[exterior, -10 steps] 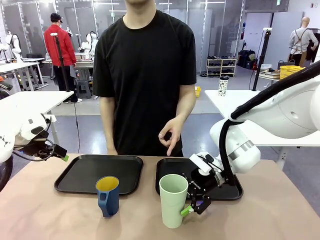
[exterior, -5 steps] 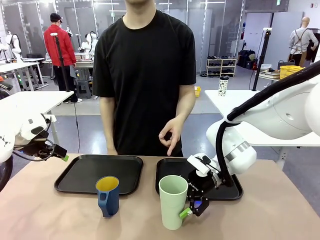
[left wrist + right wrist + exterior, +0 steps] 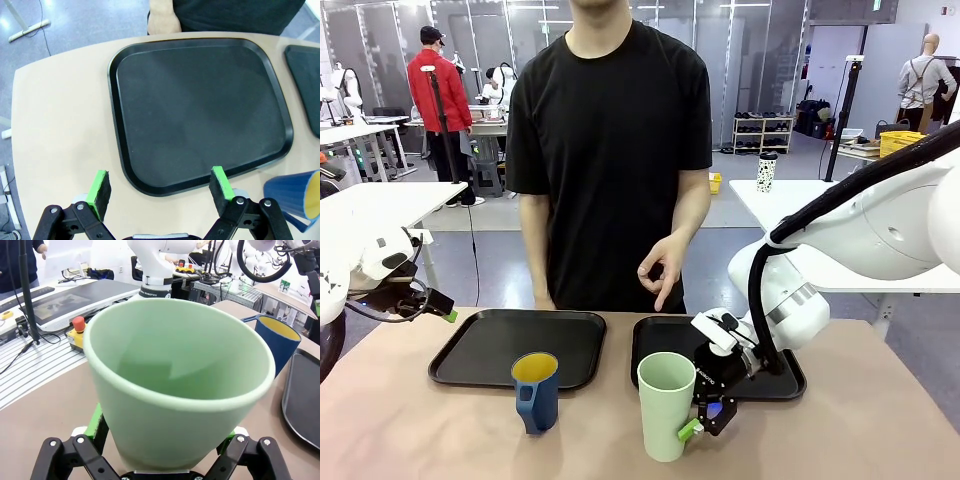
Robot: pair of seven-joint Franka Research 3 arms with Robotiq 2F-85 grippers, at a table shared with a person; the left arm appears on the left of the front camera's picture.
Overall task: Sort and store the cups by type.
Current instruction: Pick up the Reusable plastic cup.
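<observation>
Right end effector point(image 3: 706, 420) is spread wide astride the lower part of the green tumbler point(image 3: 666, 405), which stands upright on the bench point(image 3: 850, 440) just in front of the right tray point(image 3: 658, 336); whether the pads touch it is unclear. The blue mug point(image 3: 536, 392) stands on the bench by the near edge of the left tray point(image 3: 480, 345). Left end effector point(image 3: 160, 182) hangs wide and empty, raised at the bench's left side
</observation>
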